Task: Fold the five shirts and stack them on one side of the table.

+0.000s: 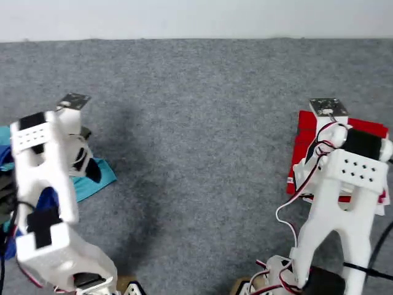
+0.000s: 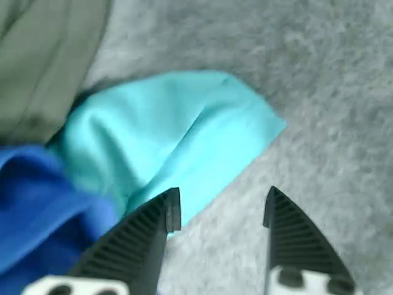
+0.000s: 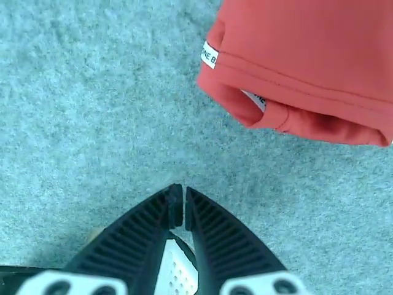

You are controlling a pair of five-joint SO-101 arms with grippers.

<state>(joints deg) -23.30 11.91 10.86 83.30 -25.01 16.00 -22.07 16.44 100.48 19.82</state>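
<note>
Grey carpet point(image 1: 202, 123) holds a folded red shirt point(image 3: 307, 61); left fingers point(image 2: 147, 233) spread, right fingers point(image 3: 153, 227) closed

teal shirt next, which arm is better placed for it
Left. The left gripper hangs open at the teal shirt; the right gripper sits shut by the red shirt across the table.

Left arm point(image 1: 43, 184) stands at the frame's left edge, over a teal shirt point(image 1: 98, 181) and a blue shirt point(image 1: 6, 246); right arm point(image 1: 344, 196) sits lower right, above a folded red shirt point(image 1: 304, 138) near the right edge, grey table point(image 1: 196, 123) between.
</note>
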